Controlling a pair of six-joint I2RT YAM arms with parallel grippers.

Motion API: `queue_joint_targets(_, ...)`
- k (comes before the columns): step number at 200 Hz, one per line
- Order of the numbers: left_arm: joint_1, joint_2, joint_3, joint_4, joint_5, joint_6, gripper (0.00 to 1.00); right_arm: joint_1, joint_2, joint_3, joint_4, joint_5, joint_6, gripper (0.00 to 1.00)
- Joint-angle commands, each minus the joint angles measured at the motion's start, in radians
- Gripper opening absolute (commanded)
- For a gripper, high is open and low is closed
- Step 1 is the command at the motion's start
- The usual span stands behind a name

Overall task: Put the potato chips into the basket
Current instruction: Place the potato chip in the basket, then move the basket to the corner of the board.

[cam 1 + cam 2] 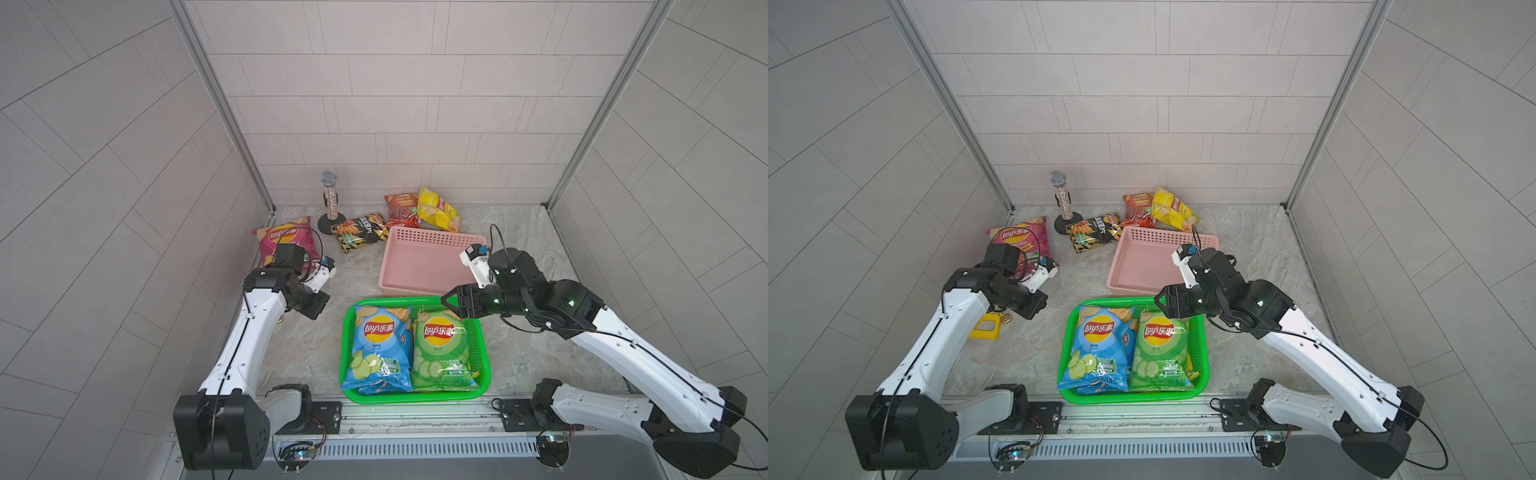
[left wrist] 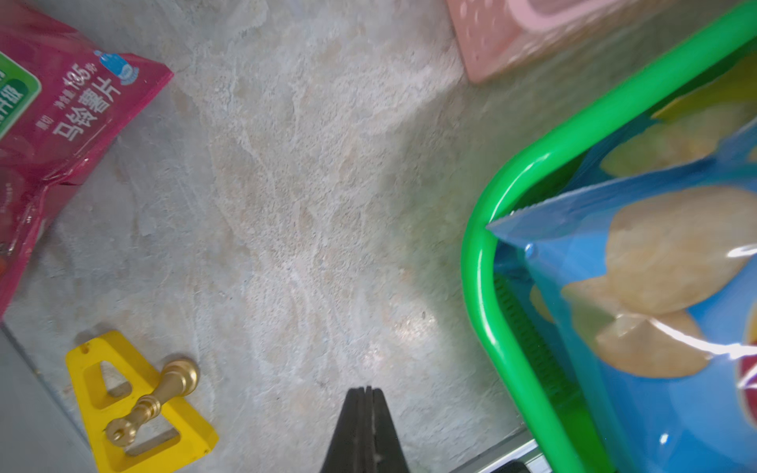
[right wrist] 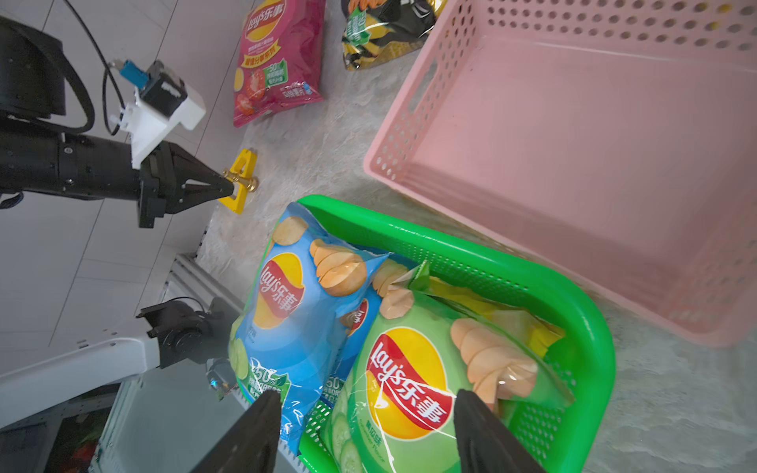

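Right tool (image 3: 366,396) gapes over Lay's bag (image 3: 413,360), probably cucumber.

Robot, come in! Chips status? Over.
Left gripper shut, empty; right gripper open. Green bag, blue bag in green basket. Magenta bag, black bag, red bag, yellow bag outside. Microphone by black bag.

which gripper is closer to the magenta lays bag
Left. The left gripper, shut, hangs over bare table close beside the magenta bag; the right gripper, open, is over the green basket, well away from it.
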Motion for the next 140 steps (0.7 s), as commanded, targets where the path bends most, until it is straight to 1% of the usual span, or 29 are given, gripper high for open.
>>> queue_joint_targets(1,-0.004,-0.020,-0.052,-0.100,-0.095,0.184,0.00,-0.003,-0.043,0.008,-0.053,0.107,-0.022,0.71)
queue_joint_targets(18,-0.004,-0.029,-0.103,-0.118,-0.080,0.250,0.00,-0.002,-0.056,-0.003,-0.051,0.120,-0.033,0.71)
queue_joint_targets(46,-0.009,-0.026,-0.159,-0.086,-0.016,0.286,0.00,-0.004,-0.068,-0.009,-0.048,0.130,-0.039,0.71)
queue_joint_targets(79,-0.049,-0.023,-0.163,-0.037,0.053,0.265,0.00,-0.004,-0.082,-0.006,-0.043,0.133,-0.046,0.71)
queue_joint_targets(97,-0.085,-0.027,-0.168,-0.033,0.095,0.263,0.00,-0.004,-0.094,-0.011,-0.042,0.137,-0.042,0.71)
queue_joint_targets(123,-0.153,-0.029,-0.189,-0.011,0.093,0.259,0.00,-0.004,-0.108,-0.019,-0.042,0.138,-0.035,0.71)
queue_joint_targets(140,-0.181,-0.019,-0.193,0.003,0.086,0.255,0.00,-0.004,-0.115,-0.019,-0.041,0.139,-0.030,0.71)
